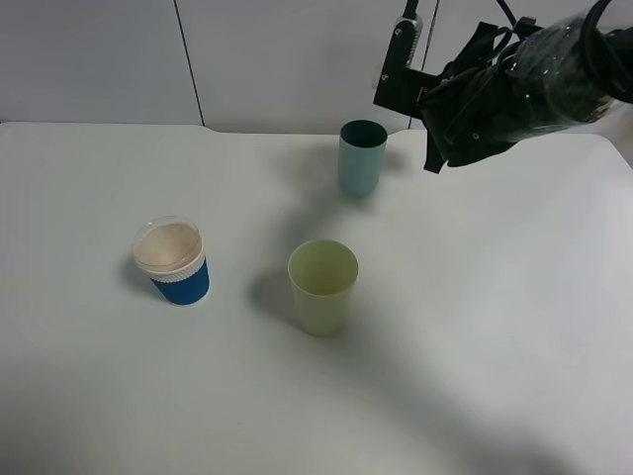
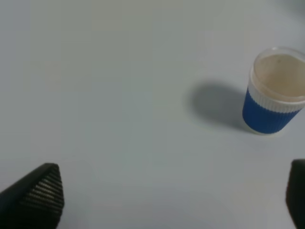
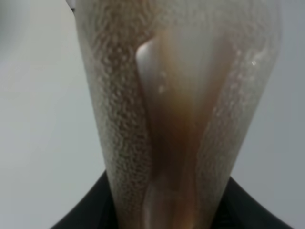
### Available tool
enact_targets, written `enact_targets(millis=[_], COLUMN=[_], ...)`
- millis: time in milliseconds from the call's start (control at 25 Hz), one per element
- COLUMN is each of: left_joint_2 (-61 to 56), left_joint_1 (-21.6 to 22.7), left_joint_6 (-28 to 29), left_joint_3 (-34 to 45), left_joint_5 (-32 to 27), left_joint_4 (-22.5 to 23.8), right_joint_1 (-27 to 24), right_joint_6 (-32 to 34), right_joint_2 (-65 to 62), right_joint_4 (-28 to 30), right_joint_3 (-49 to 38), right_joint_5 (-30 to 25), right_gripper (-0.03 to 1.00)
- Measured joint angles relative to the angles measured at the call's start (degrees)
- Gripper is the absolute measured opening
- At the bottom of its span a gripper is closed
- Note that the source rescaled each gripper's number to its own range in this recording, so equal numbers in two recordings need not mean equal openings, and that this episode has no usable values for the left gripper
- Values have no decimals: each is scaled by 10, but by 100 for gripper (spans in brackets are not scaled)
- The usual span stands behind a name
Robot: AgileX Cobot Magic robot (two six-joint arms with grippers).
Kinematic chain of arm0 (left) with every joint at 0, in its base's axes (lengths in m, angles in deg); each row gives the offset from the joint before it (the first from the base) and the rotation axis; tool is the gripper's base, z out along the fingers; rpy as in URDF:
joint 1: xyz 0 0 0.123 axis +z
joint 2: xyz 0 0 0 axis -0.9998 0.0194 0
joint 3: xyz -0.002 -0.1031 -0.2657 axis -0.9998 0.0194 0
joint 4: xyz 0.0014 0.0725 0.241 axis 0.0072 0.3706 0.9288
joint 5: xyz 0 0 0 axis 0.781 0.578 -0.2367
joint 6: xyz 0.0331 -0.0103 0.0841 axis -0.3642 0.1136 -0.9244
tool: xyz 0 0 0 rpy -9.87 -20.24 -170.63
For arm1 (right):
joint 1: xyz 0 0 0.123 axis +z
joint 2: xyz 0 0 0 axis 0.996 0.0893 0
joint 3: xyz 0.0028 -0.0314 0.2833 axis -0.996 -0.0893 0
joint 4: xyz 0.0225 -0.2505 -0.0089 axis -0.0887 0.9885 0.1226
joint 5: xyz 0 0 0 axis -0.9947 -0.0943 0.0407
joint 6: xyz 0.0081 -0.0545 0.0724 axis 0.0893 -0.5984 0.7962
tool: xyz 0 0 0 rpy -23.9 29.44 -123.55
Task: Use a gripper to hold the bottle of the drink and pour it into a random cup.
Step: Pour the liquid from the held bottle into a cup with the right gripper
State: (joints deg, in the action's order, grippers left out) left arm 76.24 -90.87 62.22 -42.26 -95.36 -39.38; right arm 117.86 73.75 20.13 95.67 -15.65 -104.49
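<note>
One arm is working: the right gripper [image 3: 167, 217] is clenching the bottle [image 3: 181, 95], its long axis lying crosswise to the jaws, the drink [image 3: 174, 124] streaking inside. The cup [image 1: 362, 156] is standing near, lower and to its left. The left gripper [image 2: 167, 200] is hanging spread.

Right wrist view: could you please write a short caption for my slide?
Close-up of the translucent bottle, a brown streak of drink inside, held by the right gripper.

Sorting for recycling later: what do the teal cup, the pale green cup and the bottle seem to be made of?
The teal cup: probably matte plastic; even colour, thin plain rim. The pale green cup: alike, smooth matte plastic. The bottle: translucent plastic, most likely; the brown liquid shows through and fine bubbles speckle its wall.
</note>
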Motion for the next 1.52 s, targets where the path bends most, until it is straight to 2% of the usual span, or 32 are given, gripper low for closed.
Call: enact_targets(millis=[360,680,1000,1520], left_joint_2=[0,0,0,0], left_joint_1=[0,0,0,0], left_joint_6=[0,0,0,0], left_joint_3=[0,0,0,0], left_joint_5=[0,-1,-1,-1], left_joint_4=[-3,0,-3,-3], right_joint_1=[9,9,11,26], right_joint_6=[-25,-28,-85,-100], right_joint_2=[5,9,9,9], right_joint_4=[0,-9,-13,-17], right_joint_3=[0,0,0,0], right_joint_5=[-41,-42,-58,-68], right_gripper=[0,0,0,0])
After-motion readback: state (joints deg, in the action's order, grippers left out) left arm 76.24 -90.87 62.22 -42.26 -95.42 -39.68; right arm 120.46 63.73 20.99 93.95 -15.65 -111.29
